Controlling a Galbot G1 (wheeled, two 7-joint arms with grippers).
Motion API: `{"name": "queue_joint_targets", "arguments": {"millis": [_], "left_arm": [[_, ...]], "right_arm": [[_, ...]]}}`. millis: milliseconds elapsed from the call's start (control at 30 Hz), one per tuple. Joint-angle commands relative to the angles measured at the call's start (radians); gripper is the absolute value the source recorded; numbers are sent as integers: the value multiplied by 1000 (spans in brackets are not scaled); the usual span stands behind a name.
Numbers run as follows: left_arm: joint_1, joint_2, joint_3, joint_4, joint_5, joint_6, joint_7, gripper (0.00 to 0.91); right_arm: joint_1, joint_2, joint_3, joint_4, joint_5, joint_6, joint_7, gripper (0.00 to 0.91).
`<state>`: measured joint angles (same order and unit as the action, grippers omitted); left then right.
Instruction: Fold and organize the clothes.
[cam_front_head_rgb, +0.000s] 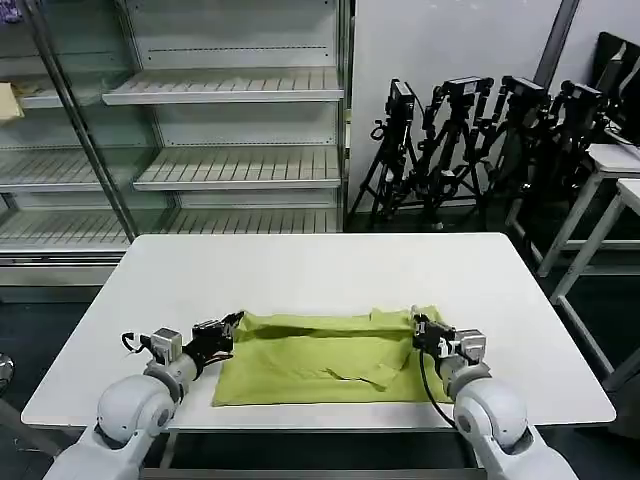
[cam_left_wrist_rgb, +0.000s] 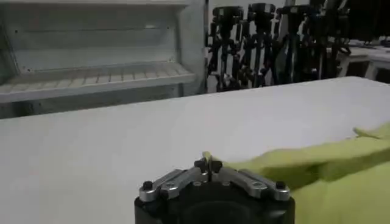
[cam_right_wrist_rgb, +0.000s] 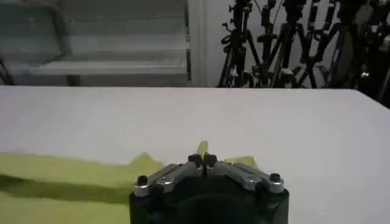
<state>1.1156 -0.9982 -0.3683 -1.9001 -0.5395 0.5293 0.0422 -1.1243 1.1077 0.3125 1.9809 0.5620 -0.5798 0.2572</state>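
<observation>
The lime yellow-green T-shirt (cam_front_head_rgb: 325, 355) lies partly folded on the white table (cam_front_head_rgb: 320, 270), near its front edge. My left gripper (cam_front_head_rgb: 236, 320) is shut on the shirt's far left corner. My right gripper (cam_front_head_rgb: 416, 320) is shut on its far right corner. In the left wrist view the left gripper (cam_left_wrist_rgb: 208, 163) pinches a thin tab of cloth, and the shirt (cam_left_wrist_rgb: 329, 161) trails off to one side. In the right wrist view the right gripper (cam_right_wrist_rgb: 202, 159) holds a small tab, with the shirt (cam_right_wrist_rgb: 67, 173) spread beside it.
Metal shelving (cam_front_head_rgb: 220, 130) stands behind the table on the left. Black camera tripods (cam_front_head_rgb: 480, 140) stand at the back right, and another white table (cam_front_head_rgb: 610, 190) is at the far right. Bare tabletop lies beyond the shirt.
</observation>
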Motion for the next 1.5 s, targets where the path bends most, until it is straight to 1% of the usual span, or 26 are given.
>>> {"name": "queue_joint_targets", "arguments": {"millis": [33, 367, 700, 867, 1033, 1067, 1100, 1133, 1267, 1367, 1433, 1500], "left_arm": [[48, 5, -10, -38, 4, 0, 1, 10], [48, 16, -12, -29, 7, 2, 3, 10], [83, 26, -23, -39, 36, 45, 0, 10], [113, 34, -30, -70, 37, 46, -2, 10], [127, 35, -28, -63, 48, 46, -2, 10], [131, 34, -27, -65, 49, 46, -2, 796], [137, 35, -24, -69, 63, 48, -5, 796], [141, 35, -22, -72, 80, 48, -8, 907], [155, 28, -25, -80, 93, 46, -24, 907], [150, 18, -37, -106, 85, 32, -61, 907], [153, 13, -42, -141, 57, 18, -112, 907], [155, 7, -32, -173, -1, 13, -205, 907]], "right_arm": [[-44, -6, 11, 37, -13, 0, 3, 0], [-69, -36, 21, 86, 3, -1, 11, 0], [-78, -41, 16, 33, -3, 0, 5, 0], [-78, -40, 15, 28, -9, 0, 6, 0], [-86, -41, 15, 38, -15, 0, 6, 0], [-87, -42, 15, 39, -15, 0, 6, 101], [-90, -44, 16, 40, -16, 0, 4, 907], [-94, -47, 16, 42, -16, -1, 6, 907], [-109, -49, 23, 52, -35, 0, 2, 907], [-126, -49, 54, 69, -36, 1, 3, 907], [-145, -51, 80, 95, -38, 2, 2, 907], [-173, -52, 103, 125, -43, 2, -1, 907]]}}
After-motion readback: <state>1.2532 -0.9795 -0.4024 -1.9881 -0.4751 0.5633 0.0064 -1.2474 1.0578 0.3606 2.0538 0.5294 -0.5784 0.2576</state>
